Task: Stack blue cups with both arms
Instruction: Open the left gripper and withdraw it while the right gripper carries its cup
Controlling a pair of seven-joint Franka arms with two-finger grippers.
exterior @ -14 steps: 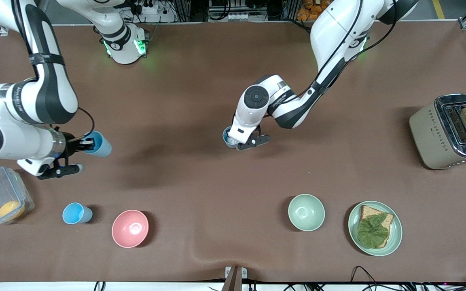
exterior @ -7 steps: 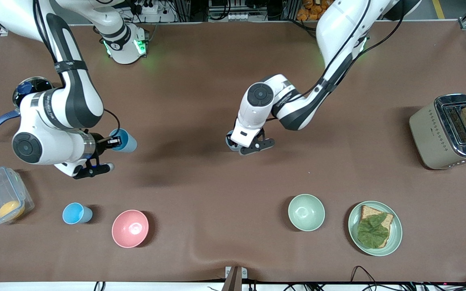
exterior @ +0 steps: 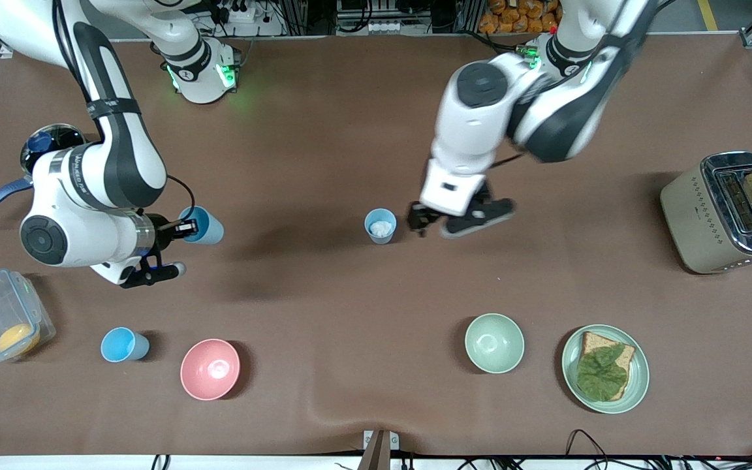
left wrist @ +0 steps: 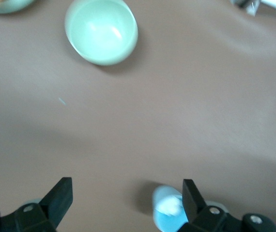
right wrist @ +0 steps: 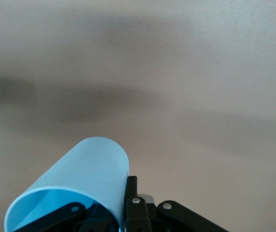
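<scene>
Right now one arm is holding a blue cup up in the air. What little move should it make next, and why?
Probably the right gripper should carry its blue cup over to the cup with the white wad. That cup stands upright and free mid-table, and the left gripper is open beside it, no longer touching it. A third cup waits beside the pink bowl.

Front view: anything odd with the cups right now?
One: the middle blue cup holds a white wad, which would block nesting. The right claw carries its cup tilted; the left claw is open beside the middle cup.
</scene>
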